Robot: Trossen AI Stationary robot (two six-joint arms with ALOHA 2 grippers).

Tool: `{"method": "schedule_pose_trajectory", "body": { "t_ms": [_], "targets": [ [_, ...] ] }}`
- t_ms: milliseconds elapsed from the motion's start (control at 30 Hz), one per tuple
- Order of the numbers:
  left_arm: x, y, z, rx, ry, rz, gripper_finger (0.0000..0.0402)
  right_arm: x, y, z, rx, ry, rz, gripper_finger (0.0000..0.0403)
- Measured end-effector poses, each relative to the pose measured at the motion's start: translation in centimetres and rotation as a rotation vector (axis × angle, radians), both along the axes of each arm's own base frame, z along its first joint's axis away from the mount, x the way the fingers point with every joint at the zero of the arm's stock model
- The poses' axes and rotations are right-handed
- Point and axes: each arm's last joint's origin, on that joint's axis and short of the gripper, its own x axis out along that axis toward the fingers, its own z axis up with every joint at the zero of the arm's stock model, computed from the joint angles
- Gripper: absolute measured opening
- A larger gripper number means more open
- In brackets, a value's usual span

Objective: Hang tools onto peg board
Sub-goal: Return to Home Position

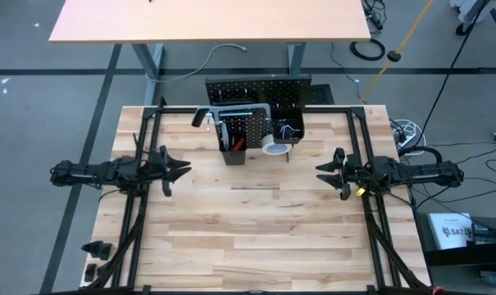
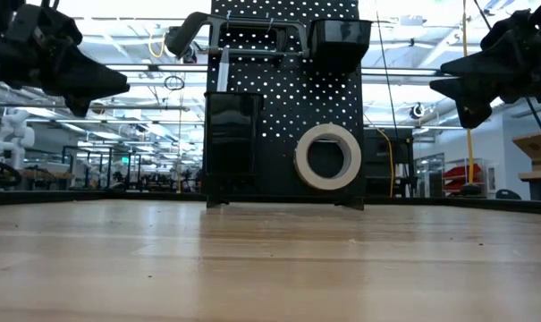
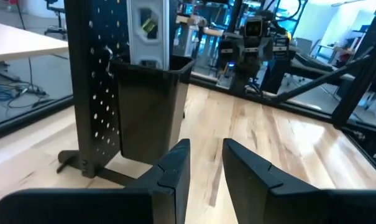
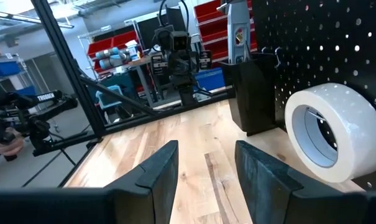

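Peg board (image 1: 256, 88): upright at upper centre of the high view, on the table's (image 1: 256, 238) far edge, facing both arms.
Tape (image 2: 328, 156): low on the board, right of centre in the low view. Its ring just loops over a hook.
Hacksaw (image 2: 252, 27): slung across the top hooks.
Left gripper (image 3: 206, 144): mid-left of the high view, well apart from the board, jaws spread, empty.
Right gripper (image 4: 206, 146): mid-right, same deal.
Why: I'd guess they're parked and the hanging's done.

The right gripper (image 4: 206, 152) hovers over the table (image 4: 194, 127), fingers apart. The tape (image 4: 353, 115) hangs on the peg board (image 4: 324, 43), beside a black bin (image 4: 253, 93).
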Motion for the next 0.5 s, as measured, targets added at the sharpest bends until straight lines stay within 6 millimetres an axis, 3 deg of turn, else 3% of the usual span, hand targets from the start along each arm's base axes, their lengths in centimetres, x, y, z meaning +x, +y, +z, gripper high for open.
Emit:
{"method": "schedule_pose_trajectory", "body": {
  "t_ms": [500],
  "targets": [
    [0.54, -0.35, -0.66, 0.014, -0.079, -0.107, 0.0097, 0.0, 0.05, -0.02, -0.009, 0.003, 0.007, 0.0153]
  ]
}}
